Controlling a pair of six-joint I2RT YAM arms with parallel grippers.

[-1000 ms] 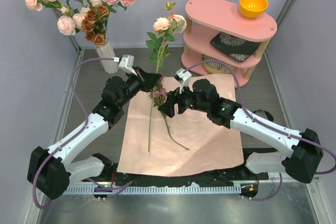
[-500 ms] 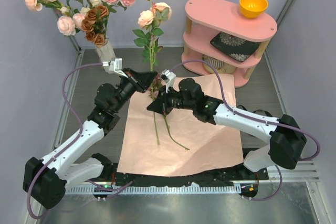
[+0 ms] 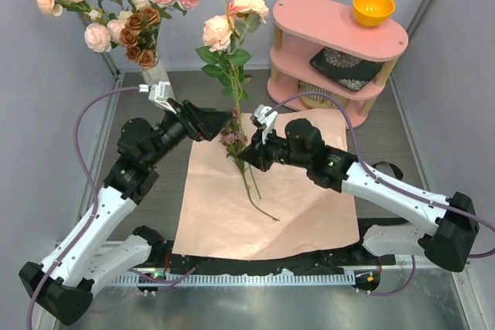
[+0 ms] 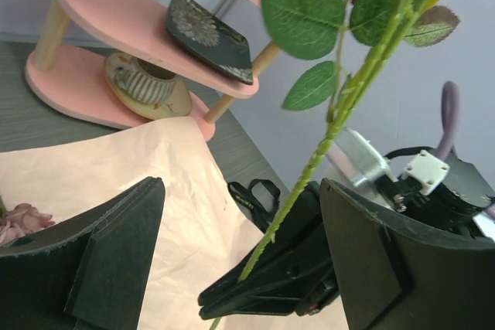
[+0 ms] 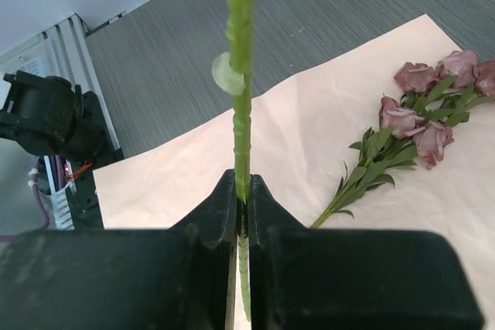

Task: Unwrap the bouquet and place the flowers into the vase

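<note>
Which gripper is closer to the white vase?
Left. The left gripper is front-right of the vase; the right gripper is farther right, over the wrapping paper, holding a stem.

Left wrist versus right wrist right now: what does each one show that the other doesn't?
Left wrist only: the open left gripper, the shelf with its plate and cup, and the leaves. Right wrist only: the whole mauve spray lying on the paper; the left wrist catches just one bloom. Both: the right gripper shut on the stem, and the paper.
</note>
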